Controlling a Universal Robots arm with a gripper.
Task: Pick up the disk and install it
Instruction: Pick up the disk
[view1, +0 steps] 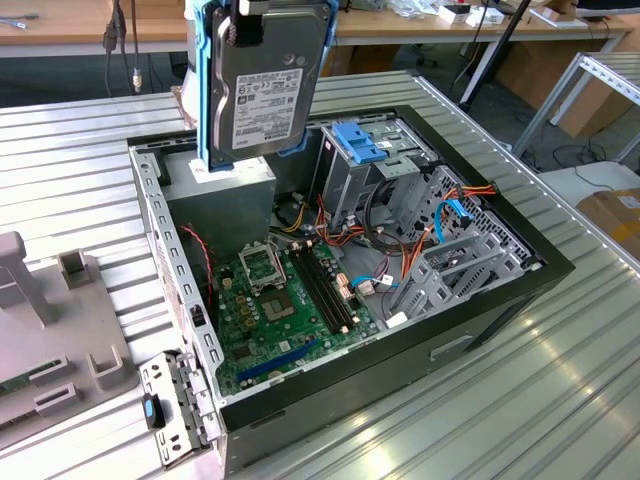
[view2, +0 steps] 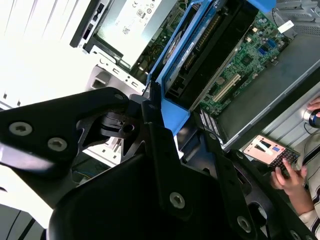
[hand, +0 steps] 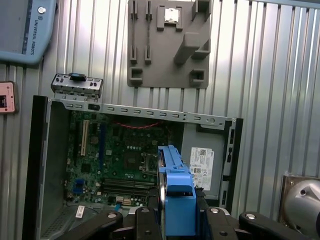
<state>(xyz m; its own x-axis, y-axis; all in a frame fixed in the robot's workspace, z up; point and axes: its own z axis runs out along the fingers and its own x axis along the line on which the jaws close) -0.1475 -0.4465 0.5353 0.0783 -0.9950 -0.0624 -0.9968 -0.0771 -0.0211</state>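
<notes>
Right, status: gripper (hand: 176, 211) is clamped on the disk (view1: 262, 85), with black fingers (view2: 157, 135) pinching the blue plastic carrier from both sides at one short end. The disk hangs upright under the tool, clear of everything, label face toward the exterior camera. It sits above the open computer case (view1: 560, 268), over the corner that holds the power-supply box (view1: 225, 200), not touching it. Disk body is flat, rectangular, silver-grey metal with a white printed label; the carrier is bright blue and smooth. Inside the case I see the green motherboard (view1: 290, 310), red and orange cabling, and the grey sheet-metal drive cage (view1: 372, 160) with its blue top, on the exterior view's right of the disk. The case rests on the ribbed metal worktop (view1: 500, 410). A grey moulded fixture (view1: 45, 330) lies near the case on the exterior view's left.
</notes>
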